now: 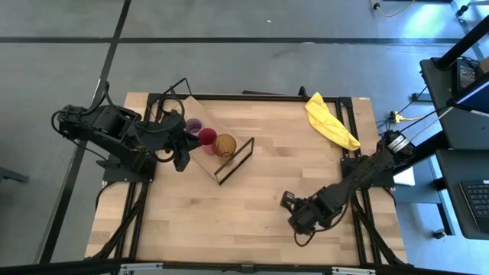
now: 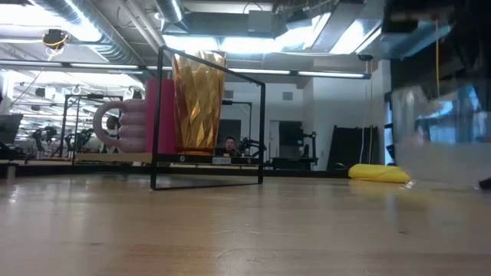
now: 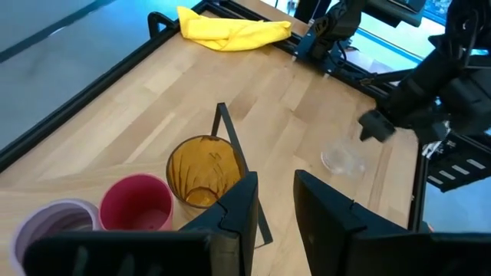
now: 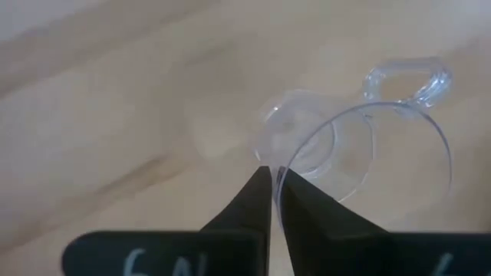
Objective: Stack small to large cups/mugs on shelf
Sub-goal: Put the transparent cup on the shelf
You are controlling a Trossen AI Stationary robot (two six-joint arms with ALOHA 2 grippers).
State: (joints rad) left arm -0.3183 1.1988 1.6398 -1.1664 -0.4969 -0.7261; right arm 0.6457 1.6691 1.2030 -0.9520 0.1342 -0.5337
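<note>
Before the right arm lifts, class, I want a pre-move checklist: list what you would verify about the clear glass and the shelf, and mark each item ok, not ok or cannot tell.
1. Right gripper pinches the clear glass rim, one finger inside, one outside: ok.
2. Glass still on the table, away from the shelf: ok.
3. Purple mug, red cup and amber tumbler lined up on the shelf: ok.
4. Free shelf space for the glass: cannot tell.
5. Left gripper open, close beside the tumbler: not ok.
</note>
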